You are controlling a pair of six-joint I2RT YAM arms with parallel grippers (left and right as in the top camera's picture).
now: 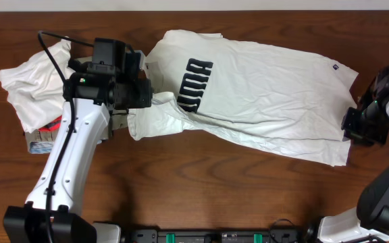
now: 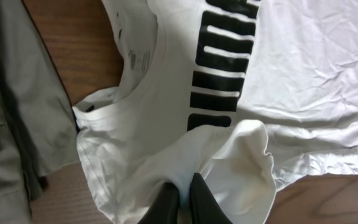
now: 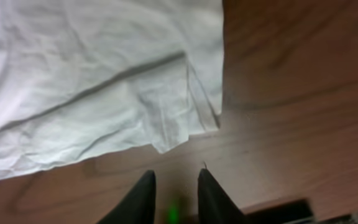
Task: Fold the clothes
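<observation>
shirt: white tee (image 1: 269, 94) with black lettering, spread flat across the surface (image 1: 201, 182); collar end by the left arm, hem end by the right arm.
left gripper (image 2: 180, 186): pressed together, pinching a raised fold of the sleeve.
right gripper (image 3: 176, 186): slightly spread, holding nothing, over bare wood just beside the hem corner.
pile (image 1: 32, 84): crumpled clothes, left of the shirt.

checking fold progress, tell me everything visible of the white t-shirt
The white t-shirt is thin, wrinkly cloth with black block lettering on the chest and a label inside the neck. It lies spread on the table, neck toward the left, hem toward the right. The left gripper pinches a fold near the sleeve; the right gripper is open, clear of the hem corner.
</observation>
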